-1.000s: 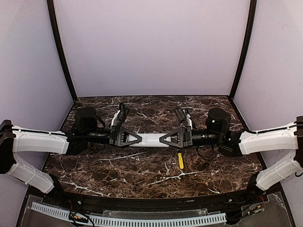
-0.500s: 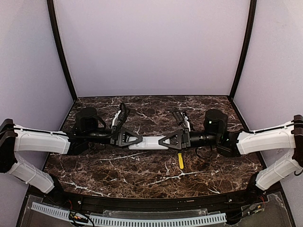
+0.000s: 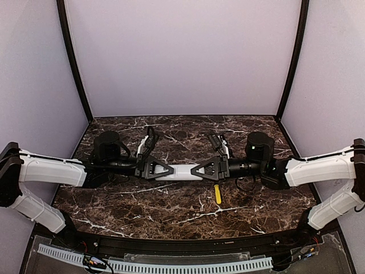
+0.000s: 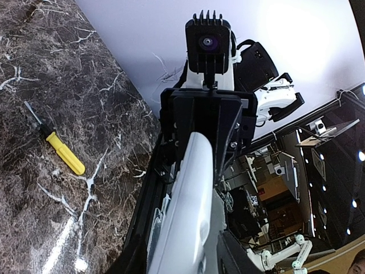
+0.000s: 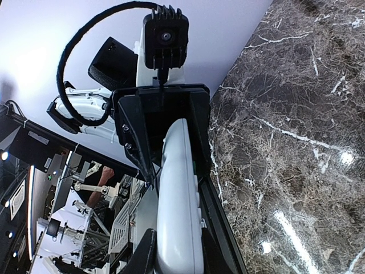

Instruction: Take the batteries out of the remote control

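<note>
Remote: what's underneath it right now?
Marble table shows around the remote, gripped at its ends by the left fingers and right fingers. The screwdriver lies nearer the arm bases, not under it. Directly beneath is covered by the remote itself.

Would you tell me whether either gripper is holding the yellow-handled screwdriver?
No, the yellow-handled screwdriver lies by itself on the marble table, on the near side of the remote control.

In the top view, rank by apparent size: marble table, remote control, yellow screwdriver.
Largest: marble table.
Next: remote control, only its middle showing.
Smallest: yellow screwdriver.
</note>
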You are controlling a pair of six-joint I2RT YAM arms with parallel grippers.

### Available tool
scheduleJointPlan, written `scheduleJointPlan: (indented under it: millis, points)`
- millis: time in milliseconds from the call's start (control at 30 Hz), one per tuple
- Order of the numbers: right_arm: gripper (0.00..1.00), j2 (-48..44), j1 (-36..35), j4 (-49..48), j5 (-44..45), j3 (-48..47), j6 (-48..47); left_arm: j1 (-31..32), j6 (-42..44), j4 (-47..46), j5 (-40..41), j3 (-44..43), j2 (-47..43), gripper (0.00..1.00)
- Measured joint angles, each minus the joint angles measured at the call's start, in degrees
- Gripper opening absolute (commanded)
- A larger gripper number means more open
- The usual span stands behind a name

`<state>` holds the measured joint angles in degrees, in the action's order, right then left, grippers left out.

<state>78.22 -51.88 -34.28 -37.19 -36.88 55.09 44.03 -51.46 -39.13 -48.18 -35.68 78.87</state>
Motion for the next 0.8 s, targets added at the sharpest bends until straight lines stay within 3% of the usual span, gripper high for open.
scheduleJointPlan:
  millis: [700,800]
  points:
    - [0.00,-0.63,0.11,-1.55,0.09,0.39,-0.33,0.48,-0.04,-1.95,-1.64,-0.98,1.01,0.01]
    - [0.12,-1.18,0.11,-0.63,0.37,0.37,-1.18,0.52,0.39,-1.75,-1.70,-1.27,1.01,0.00]
